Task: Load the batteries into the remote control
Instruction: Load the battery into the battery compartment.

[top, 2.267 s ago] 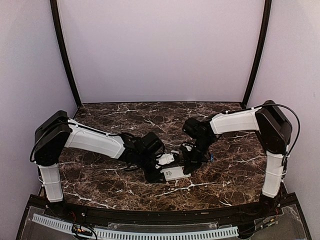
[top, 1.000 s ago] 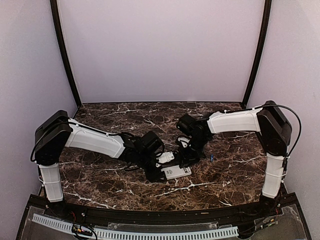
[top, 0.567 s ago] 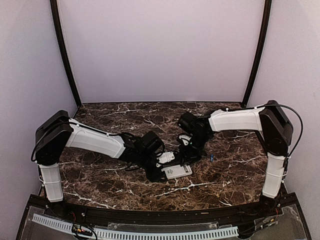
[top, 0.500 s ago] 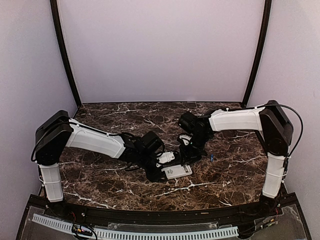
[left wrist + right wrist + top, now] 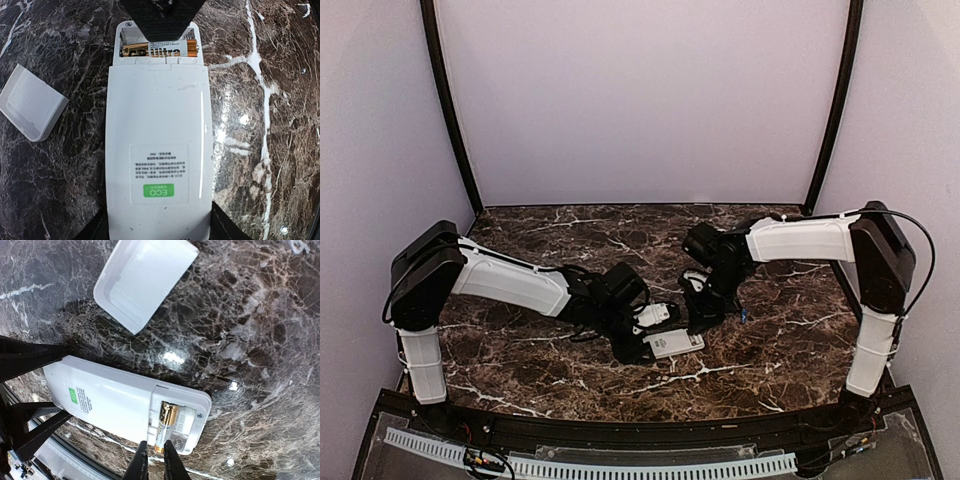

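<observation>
Remote control (image 5: 157,150) is back-up on the marble table (image 5: 265,150), centre frame in the left wrist view, open battery compartment (image 5: 125,35) at the top edge.

Left gripper (image 5: 159,229): about half open, fingers (image 5: 95,231) clamped on the remote's two long edges at the bottom of the frame, the end away from the compartment.

Right gripper (image 5: 155,460): nearly closed, only a slit between the tips, nothing held that I can see. The tips sit over the lower end of the battery (image 5: 166,430); contact is hidden, so I can't confirm it.

That battery is a gold-and-black cell lying in the bay nearest the remote's body. The outer bay looks empty. A small blue item (image 5: 744,315) lies just right of the right gripper in the top view, probably the second battery, but it's too small to be sure. The loose cover (image 5: 31,109) lies on the table at the left, clear of the remote.

My read of the risks:
- Narrow tips on a round cell could slide off sideways and scrape the compartment wall.
- If the cell isn't fully down, a contact spring could kick one end back up on release.
- The clamp is at the far end only, so a hard push at the compartment end could rock or pivot the remote in the grip.
- Polarity isn't readable here; a reversed cell would go unnoticed.
- The right wrist hangs close over the blue cell, so a careless retreat could roll it away.
</observation>
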Controlling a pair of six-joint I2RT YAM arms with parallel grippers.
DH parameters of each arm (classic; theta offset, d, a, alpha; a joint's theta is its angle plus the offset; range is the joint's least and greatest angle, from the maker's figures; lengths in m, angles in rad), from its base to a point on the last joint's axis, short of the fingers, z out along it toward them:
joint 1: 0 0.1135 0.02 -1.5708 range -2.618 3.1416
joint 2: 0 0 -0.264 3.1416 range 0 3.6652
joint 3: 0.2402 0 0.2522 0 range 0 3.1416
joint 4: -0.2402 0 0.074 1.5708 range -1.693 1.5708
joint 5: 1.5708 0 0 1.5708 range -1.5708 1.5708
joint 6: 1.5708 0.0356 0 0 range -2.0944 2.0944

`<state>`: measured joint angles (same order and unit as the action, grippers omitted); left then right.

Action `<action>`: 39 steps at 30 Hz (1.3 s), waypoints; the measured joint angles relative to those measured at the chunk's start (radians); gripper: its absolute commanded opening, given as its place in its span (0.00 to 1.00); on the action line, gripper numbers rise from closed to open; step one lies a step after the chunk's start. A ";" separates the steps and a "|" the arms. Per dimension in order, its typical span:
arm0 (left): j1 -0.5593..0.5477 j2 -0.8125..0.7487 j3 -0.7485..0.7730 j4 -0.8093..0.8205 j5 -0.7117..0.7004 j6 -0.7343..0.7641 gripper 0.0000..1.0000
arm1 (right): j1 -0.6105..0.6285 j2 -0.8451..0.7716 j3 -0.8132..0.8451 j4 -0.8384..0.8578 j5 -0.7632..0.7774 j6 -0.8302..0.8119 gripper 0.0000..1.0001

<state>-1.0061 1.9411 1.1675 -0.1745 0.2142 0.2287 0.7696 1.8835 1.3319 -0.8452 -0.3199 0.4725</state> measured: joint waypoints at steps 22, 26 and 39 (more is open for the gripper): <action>0.000 0.001 0.000 0.001 0.000 0.006 0.54 | 0.000 0.020 -0.070 0.038 -0.040 0.008 0.00; 0.000 0.001 0.000 0.001 -0.002 0.007 0.54 | -0.005 0.024 -0.070 0.042 -0.054 0.008 0.00; 0.000 0.002 0.000 0.001 -0.008 0.020 0.54 | -0.013 0.035 -0.047 0.030 -0.062 0.001 0.00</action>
<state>-1.0061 1.9427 1.1675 -0.1738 0.2062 0.2485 0.7563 1.9190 1.2850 -0.8154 -0.3817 0.4736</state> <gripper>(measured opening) 0.568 0.003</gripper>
